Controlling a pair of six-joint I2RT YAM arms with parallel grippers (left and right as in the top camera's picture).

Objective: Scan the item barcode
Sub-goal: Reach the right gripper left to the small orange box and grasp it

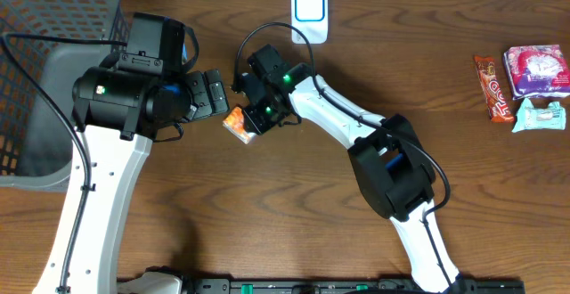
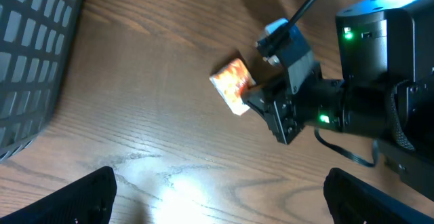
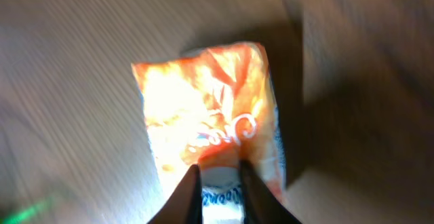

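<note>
Left gripper (image 2: 224, 198) hovers with its jaws spread wide. Right gripper (image 3: 218, 175) is angled down, its jaws pinched on the orange packet (image 3: 203, 108).

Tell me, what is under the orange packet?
Only the wooden table shows around the orange packet. The spot right under it is covered, so whether it touches is unclear. The right gripper pinches its edge.

This looks like a mock shop checkout on a robot bench. A white scanner (image 1: 310, 11) stands on a wooden table (image 1: 267, 214), with a grey mesh basket (image 1: 44, 9) far to its left and wrapped snacks (image 1: 537, 69) well to its right.
</note>
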